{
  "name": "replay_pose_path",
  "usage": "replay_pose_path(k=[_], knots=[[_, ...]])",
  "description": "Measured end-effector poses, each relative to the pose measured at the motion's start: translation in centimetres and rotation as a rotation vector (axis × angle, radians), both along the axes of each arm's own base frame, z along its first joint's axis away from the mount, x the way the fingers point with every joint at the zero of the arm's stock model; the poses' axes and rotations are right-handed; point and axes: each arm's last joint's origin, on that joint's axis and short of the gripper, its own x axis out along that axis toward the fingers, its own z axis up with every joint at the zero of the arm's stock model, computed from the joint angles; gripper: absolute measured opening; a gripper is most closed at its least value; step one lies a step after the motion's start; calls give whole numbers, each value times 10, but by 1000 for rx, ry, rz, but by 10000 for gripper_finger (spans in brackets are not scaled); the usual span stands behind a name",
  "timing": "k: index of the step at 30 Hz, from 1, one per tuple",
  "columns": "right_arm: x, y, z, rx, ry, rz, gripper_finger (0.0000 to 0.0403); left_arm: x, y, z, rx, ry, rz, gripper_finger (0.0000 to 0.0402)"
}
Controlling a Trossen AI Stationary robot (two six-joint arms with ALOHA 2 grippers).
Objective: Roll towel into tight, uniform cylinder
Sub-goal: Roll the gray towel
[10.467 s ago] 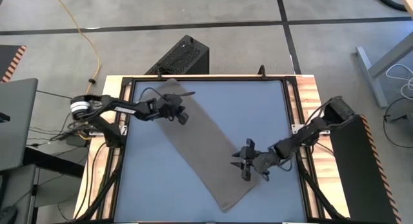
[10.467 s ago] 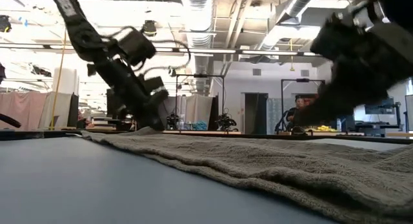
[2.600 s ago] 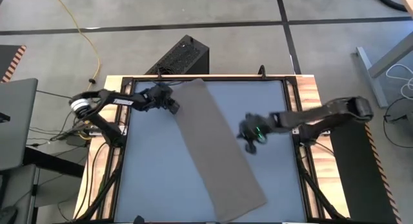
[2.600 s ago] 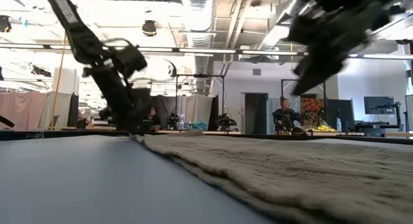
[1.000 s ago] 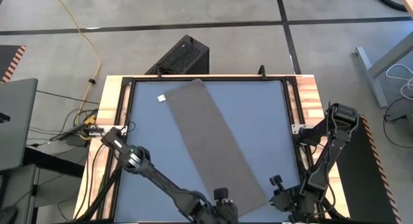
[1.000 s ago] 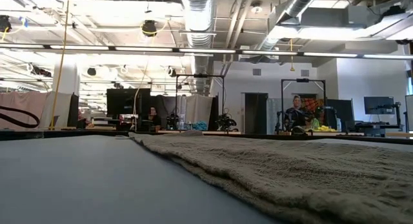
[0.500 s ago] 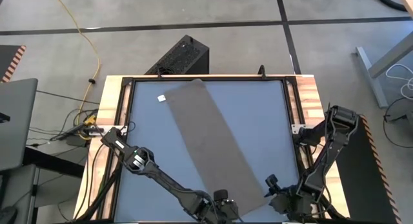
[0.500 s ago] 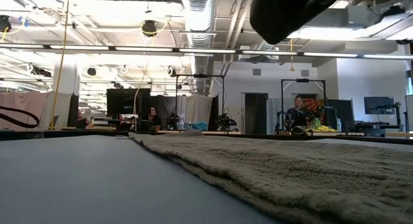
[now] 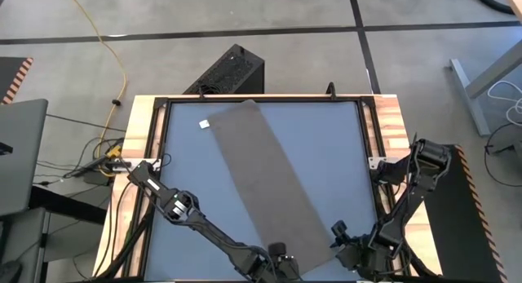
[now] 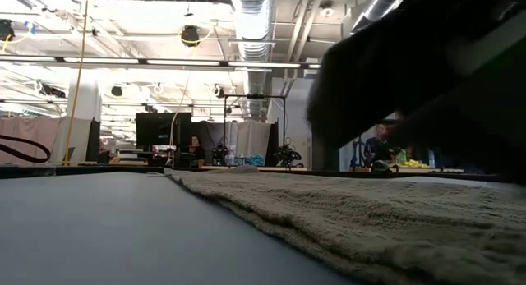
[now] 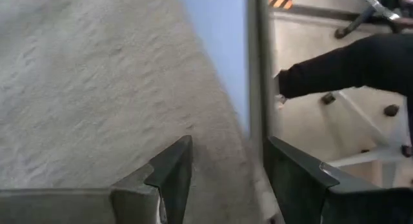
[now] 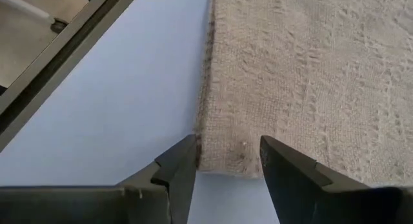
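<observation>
towel (image 9: 270, 185) flat, diagonal on table (image 9: 342, 152) | left pincer (image 11: 222, 179) apart at near corner | right pincer (image 12: 227, 162) apart at other near corner

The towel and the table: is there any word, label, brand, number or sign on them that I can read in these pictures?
None can be read.
The small white tag at the far corner of the towel: too small to show any print.
The table: plain blue-grey, with no marking visible.
</observation>
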Motion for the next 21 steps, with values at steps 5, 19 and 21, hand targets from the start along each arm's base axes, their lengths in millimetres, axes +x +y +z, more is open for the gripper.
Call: replay_pose_path(k=[5,19,21], knots=[[0,2,-5,0,10,-1,195,-1,1,-1,13,16,5,181],[-4,4,-13,57,91,-81,44,4,3,-27,14,36,44,79],[-4,1,-8,75,107,-96,20,7,9,-27,2,57,38,31]])
